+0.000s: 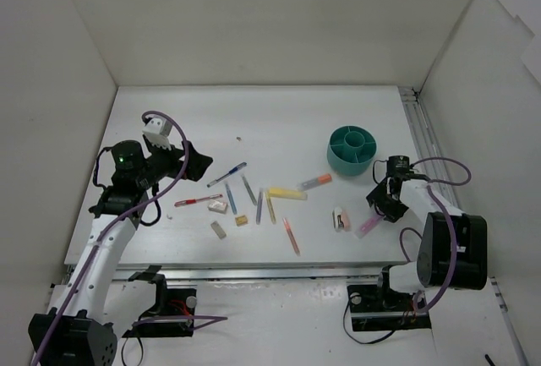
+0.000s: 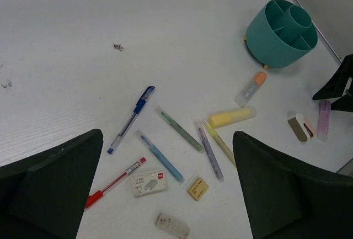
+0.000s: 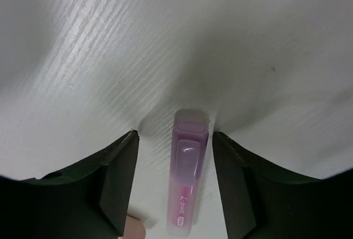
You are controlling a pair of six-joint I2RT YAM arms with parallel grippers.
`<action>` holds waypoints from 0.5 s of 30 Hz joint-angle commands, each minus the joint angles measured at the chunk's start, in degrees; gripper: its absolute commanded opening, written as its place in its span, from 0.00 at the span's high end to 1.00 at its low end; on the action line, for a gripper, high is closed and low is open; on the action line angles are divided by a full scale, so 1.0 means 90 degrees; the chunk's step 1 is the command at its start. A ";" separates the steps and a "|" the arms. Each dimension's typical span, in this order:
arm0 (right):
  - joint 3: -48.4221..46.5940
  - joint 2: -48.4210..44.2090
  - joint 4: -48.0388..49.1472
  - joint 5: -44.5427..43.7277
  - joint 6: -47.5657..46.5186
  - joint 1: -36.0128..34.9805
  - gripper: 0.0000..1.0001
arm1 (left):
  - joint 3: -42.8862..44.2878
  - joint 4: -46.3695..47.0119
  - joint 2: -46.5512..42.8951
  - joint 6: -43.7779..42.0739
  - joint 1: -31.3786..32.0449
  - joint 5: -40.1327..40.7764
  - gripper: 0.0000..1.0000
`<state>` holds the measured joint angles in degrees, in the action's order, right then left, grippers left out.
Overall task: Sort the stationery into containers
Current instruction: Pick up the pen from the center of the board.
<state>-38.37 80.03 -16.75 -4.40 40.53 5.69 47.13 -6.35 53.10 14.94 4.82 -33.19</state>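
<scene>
- Top external view: nothing sorted yet. The teal organiser point(image 1: 352, 148) stands far right on the bench point(image 1: 279, 121), and no item shows in its compartments.
- All the stationery lies loose, mostly in a mid-bench cluster left of the organiser. My read: first pick under way, the whole job left.
- State, right tool point(image 3: 174, 134): down over the pink highlighter point(image 3: 187, 173), one jaw on each side with small gaps showing, so not clamped. The highlighter lies flat at the near right, in front of the organiser.
- State, left tool point(image 1: 193, 163): spread wide, carrying nothing, over the left of the bench.
- Count: 1 organiser, 14 loose items.
- Pens, 2: blue pen point(image 2: 132, 118), red pen point(image 2: 113, 184).
- Markers, 8: light-blue marker point(image 2: 160, 156), grey-green marker point(image 2: 178, 129), purple marker point(image 2: 209, 150), thin yellow marker point(image 2: 222, 144), fat yellow highlighter point(image 2: 231, 117), orange-capped marker point(image 2: 250, 88), pink-orange marker point(image 1: 291, 235), plus the pink highlighter.
- Small blocks, 4: white labelled box point(image 2: 149, 184), tan block point(image 2: 197, 189), grey-white eraser point(image 2: 172, 225), white-and-tan piece point(image 2: 299, 128) just beside the pink highlighter.
</scene>
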 commanded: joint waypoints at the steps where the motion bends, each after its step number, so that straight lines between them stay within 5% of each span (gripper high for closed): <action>1: 0.0191 -0.0142 -0.0277 0.0450 0.0135 0.0061 0.48 | 0.0105 0.0422 0.0105 -0.0127 -0.0008 -0.0023 0.00; 5: 0.0269 -0.0230 -0.0297 0.0450 0.0252 0.0061 0.81 | 0.0153 0.0432 0.0222 -0.0107 -0.0008 -0.0004 0.00; 8: 0.0269 -0.0259 -0.0297 0.0314 0.0281 0.0061 0.97 | 0.0163 0.0442 0.0252 -0.0107 -0.0008 -0.0014 0.00; 15: -0.0354 -0.1748 -0.0306 -0.0154 -0.0177 -0.0075 1.00 | 0.0202 0.0422 0.0233 -0.0107 -0.0008 0.0026 0.00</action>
<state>-36.97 74.11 -18.48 -2.31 40.80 5.87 47.13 -6.37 55.64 14.96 4.82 -32.95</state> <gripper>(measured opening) 0.246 0.996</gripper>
